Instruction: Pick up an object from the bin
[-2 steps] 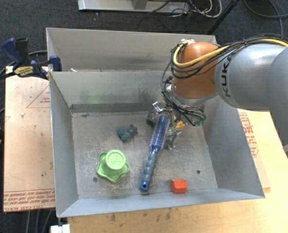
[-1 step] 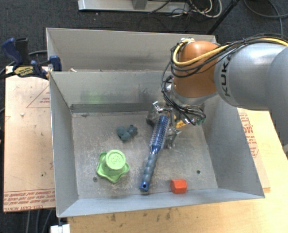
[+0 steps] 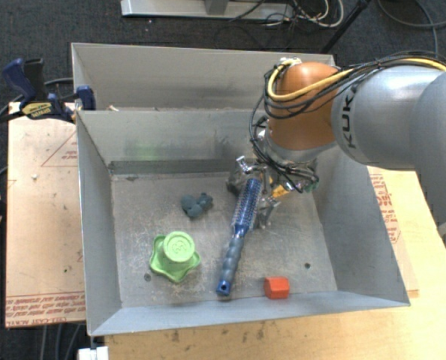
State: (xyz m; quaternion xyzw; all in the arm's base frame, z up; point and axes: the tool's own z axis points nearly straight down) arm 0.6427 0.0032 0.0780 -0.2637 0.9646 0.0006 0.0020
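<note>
Camera view: gripper (image 3: 257, 191) looks clamped on the upper end of the long blue ribbed stick (image 3: 234, 246), which lies mid-bin with its lower end on the floor near the orange block (image 3: 277, 287). Step looks like grasp made, lift not yet done. Next move calls for a straight lift, since the end-held stick may swing.

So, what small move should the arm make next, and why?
Probably a short, straight lift. The tool sits at the upper end of the long blue rod, which lies slanted across the bin floor, its lower end near the orange block. I cannot see whether it grips the rod, so a small lift would show that.
</note>
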